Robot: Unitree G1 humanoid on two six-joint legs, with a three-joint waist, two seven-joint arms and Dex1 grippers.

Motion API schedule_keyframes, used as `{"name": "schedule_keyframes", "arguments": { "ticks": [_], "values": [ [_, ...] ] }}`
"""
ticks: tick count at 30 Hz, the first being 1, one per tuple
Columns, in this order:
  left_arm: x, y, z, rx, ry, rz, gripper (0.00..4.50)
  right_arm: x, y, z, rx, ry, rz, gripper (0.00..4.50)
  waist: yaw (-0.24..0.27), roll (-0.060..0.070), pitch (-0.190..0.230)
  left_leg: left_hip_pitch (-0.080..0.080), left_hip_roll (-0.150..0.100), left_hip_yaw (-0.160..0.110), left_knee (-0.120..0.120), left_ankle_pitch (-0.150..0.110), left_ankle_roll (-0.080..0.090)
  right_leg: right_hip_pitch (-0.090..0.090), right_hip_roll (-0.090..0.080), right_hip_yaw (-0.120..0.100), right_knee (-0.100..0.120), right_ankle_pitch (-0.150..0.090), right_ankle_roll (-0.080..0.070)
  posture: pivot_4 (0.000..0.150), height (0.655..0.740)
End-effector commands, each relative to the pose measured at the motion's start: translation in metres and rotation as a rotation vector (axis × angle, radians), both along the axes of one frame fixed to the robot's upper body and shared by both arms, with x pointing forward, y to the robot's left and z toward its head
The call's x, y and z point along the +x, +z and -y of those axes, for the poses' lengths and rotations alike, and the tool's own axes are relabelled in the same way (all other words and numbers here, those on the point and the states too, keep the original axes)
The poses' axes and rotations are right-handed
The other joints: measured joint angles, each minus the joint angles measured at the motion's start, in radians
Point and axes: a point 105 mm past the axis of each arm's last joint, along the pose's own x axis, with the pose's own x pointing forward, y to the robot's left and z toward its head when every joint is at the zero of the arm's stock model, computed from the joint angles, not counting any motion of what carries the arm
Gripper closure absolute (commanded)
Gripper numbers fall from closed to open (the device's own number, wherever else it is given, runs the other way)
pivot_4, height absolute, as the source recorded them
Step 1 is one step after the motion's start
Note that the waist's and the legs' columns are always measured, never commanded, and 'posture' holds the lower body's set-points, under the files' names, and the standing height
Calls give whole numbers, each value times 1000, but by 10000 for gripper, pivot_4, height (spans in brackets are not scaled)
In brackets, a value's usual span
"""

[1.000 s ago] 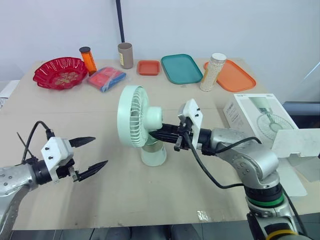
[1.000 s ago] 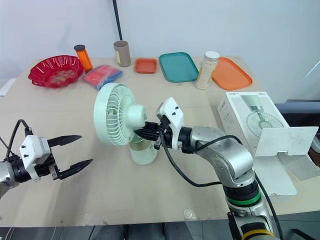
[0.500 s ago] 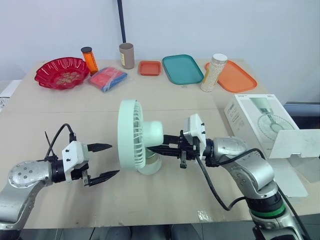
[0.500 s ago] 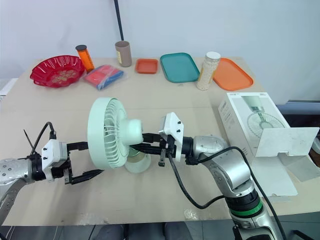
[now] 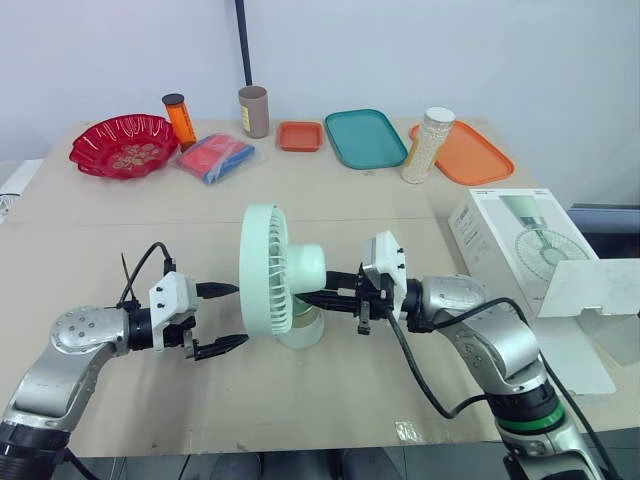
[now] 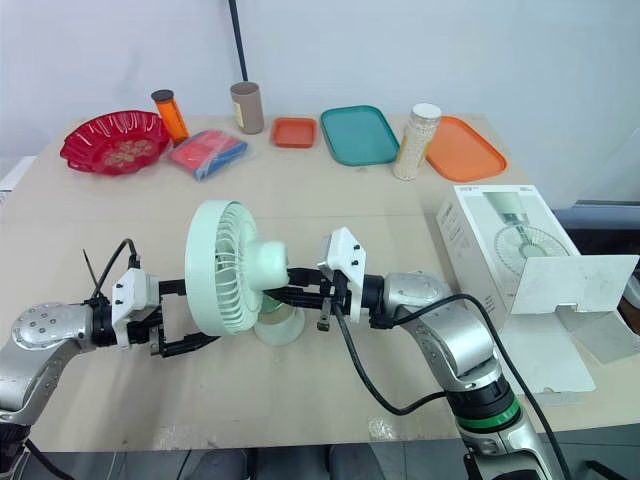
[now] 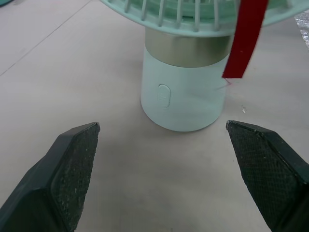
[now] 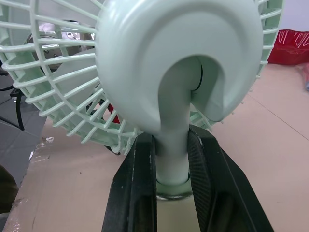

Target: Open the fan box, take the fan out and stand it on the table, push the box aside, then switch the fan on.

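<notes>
The mint-green fan [image 5: 270, 278] stands upright on the table, mid-front, its grille facing my left side. My right gripper [image 5: 306, 297] is shut on the fan's neck; the right wrist view shows both fingers [image 8: 139, 169] clamping the neck just above the base. My left gripper [image 5: 238, 316] is open, level with the fan's base [image 7: 183, 92], one finger on each side and apart from it. A small oval button [image 7: 164, 95] faces it. A red strip [image 7: 244, 43] hangs from the grille. The white fan box [image 5: 520, 235] lies at the right, flap [image 5: 595, 285] open.
Along the far edge stand a red bowl [image 5: 120, 145], an orange bottle [image 5: 177, 118], a blue-red packet [image 5: 213, 157], a brown cup [image 5: 253, 110], a small orange tray [image 5: 298, 135], a teal tray [image 5: 364, 137], a jar of white beads [image 5: 427, 143] and an orange tray [image 5: 468, 152].
My left gripper has moved right, from well left of the fan up to its base, staying open. The right gripper kept hold of the neck; the fan shifted slightly toward the front edge.
</notes>
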Motion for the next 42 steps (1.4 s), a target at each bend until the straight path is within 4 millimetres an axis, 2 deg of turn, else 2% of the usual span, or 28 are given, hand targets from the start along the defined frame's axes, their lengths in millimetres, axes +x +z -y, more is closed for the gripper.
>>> {"name": "schedule_keyframes", "arguments": {
  "ticks": [1,4,5,7,8,10,11,12,14,21,42],
  "values": [
    [2,3,0,-7,-13,-8,2744,-3,13,0,34,23,49,41539,0,0,0,0,0,0,0,0,0,0,0,0,0,0,0,1500,7400],
    [4,-2,-3,3,-14,-16,11171,0,14,1,37,13,48,41539,0,0,0,0,0,0,0,0,0,0,0,0,0,0,0,1500,7400],
    [5,-2,-3,4,-16,-15,15731,0,14,1,36,13,47,41539,0,0,0,0,0,0,1,0,0,0,0,0,1,0,0,1500,7400],
    [7,-4,-1,0,-10,-17,20283,-1,13,1,30,17,45,41539,0,0,0,0,0,0,1,0,0,0,0,0,1,0,0,1500,7400],
    [7,-6,0,-4,-9,-21,25049,-1,13,1,27,18,43,41539,0,0,0,0,0,0,1,0,0,0,0,0,1,0,0,1500,7400],
    [7,-7,3,-12,-11,-22,31322,-2,13,1,23,22,41,41539,0,0,0,0,0,0,1,0,0,0,0,0,1,0,0,1500,7400],
    [7,-6,5,-16,-11,-23,31322,-2,13,1,23,22,41,41539,0,0,0,0,0,0,1,0,0,0,0,0,1,0,0,1500,7400],
    [7,-6,6,-18,-14,-20,37037,-2,14,2,24,22,38,41539,0,0,0,0,0,0,1,0,0,0,0,0,1,0,0,1500,7400],
    [10,-6,10,-27,-9,-20,43946,-3,13,1,19,27,33,41539,0,0,0,0,0,0,1,0,0,0,0,0,1,0,0,1500,7400],
    [19,-6,21,-35,-12,-3,44519,-3,12,1,6,37,23,41539,0,0,-1,0,0,0,3,0,0,1,0,0,1,0,0,1500,7400],
    [17,-6,44,-84,-35,-7,44519,-7,12,-5,6,44,7,41539,0,0,-1,0,0,-1,4,0,1,1,0,0,2,0,0,1500,7400]
  ]
}}
